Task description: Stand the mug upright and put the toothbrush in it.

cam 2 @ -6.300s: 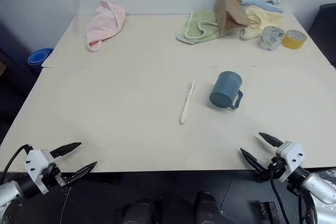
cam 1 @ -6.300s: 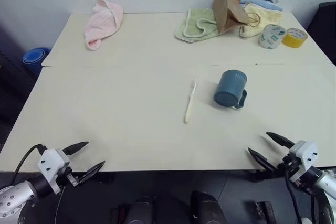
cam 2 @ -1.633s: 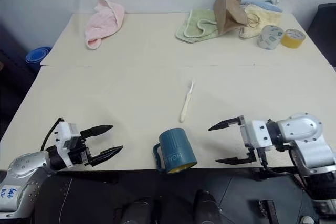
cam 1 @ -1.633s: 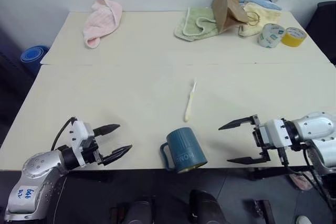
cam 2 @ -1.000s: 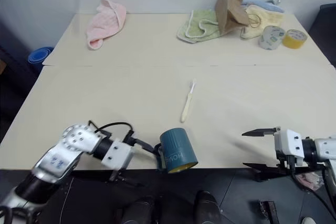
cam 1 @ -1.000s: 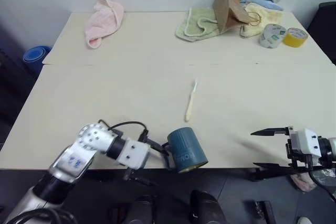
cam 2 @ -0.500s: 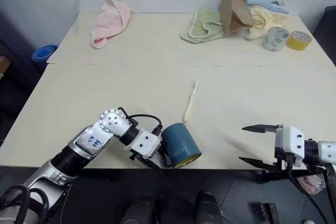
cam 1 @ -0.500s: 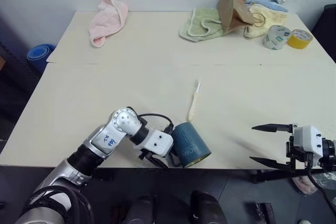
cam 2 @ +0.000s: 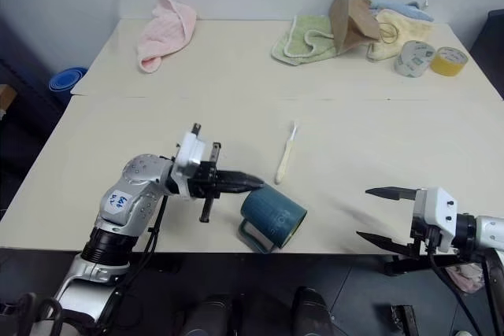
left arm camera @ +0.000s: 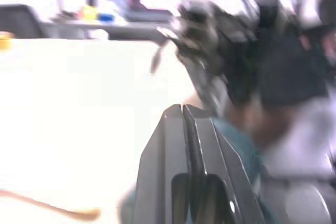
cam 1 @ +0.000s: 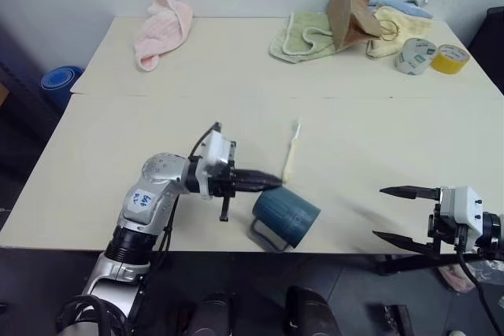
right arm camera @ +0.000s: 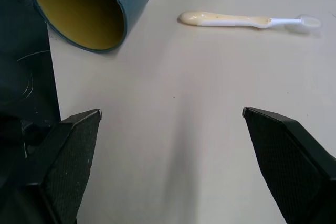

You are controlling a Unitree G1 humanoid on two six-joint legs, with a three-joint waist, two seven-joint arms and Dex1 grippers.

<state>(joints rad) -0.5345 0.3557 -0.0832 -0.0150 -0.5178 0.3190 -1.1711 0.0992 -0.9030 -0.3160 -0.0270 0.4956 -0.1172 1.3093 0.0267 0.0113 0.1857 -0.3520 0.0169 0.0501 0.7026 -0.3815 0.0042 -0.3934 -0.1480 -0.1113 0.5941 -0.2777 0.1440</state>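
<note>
Mug [cam 1: 286, 216] lies tilted at front edge of surface [cam 1: 118, 155], handle now under; left pincer [cam 1: 268, 182] has closed, tips over mug's base, so uprighting is prob. starting. Toothbrush [cam 1: 290, 159] flat just behind. Right pincer [cam 1: 398, 215] wide open, w/ nothing.

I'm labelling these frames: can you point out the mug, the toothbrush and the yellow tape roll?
mug [cam 1: 287, 214]: left eye view, on its teal outer wall.
toothbrush [right arm camera: 231, 20]: right wrist view, mid-handle.
yellow tape roll [cam 1: 450, 58]: left eye view, on its outer band.
</note>
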